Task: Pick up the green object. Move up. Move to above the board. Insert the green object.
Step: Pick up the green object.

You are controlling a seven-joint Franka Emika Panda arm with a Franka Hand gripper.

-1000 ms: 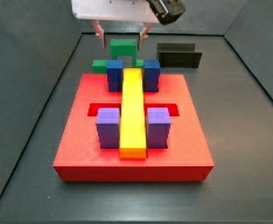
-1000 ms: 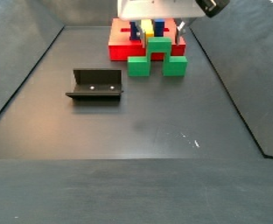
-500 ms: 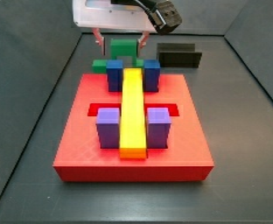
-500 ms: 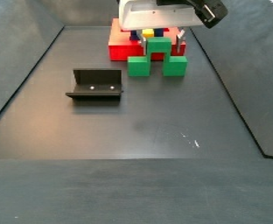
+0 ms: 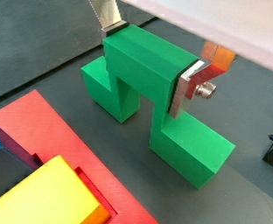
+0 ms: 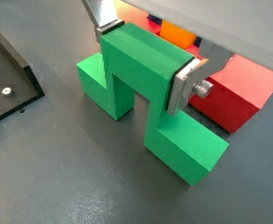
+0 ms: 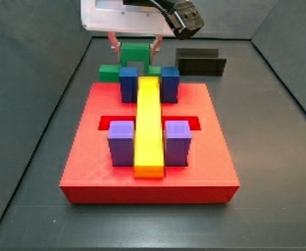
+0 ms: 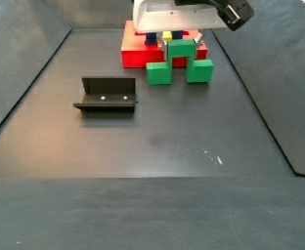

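The green object [image 5: 145, 66] is just behind the red board [image 7: 90, 167]; it is an arch with two low feet and a raised middle. My gripper [image 5: 149, 57] is shut on the raised middle, one silver finger [image 5: 188, 87] on each side, as both wrist views show [image 6: 145, 54]. In a side view the gripper [image 7: 138, 44] hangs over the green object [image 7: 138, 54] at the board's far end. Whether the piece is off the floor I cannot tell. The board bears a long yellow bar [image 7: 148, 123], purple blocks [image 7: 122, 145] and blue blocks [image 7: 129, 83].
The dark fixture [image 8: 106, 95] stands on the floor apart from the board, and also shows in a side view [image 7: 202, 62] and a wrist view [image 6: 4, 74]. Dark walls ring the floor [image 8: 155, 146].
The gripper came down over the green object's raised middle and its fingers now press on both sides. The green object has shifted very slightly.
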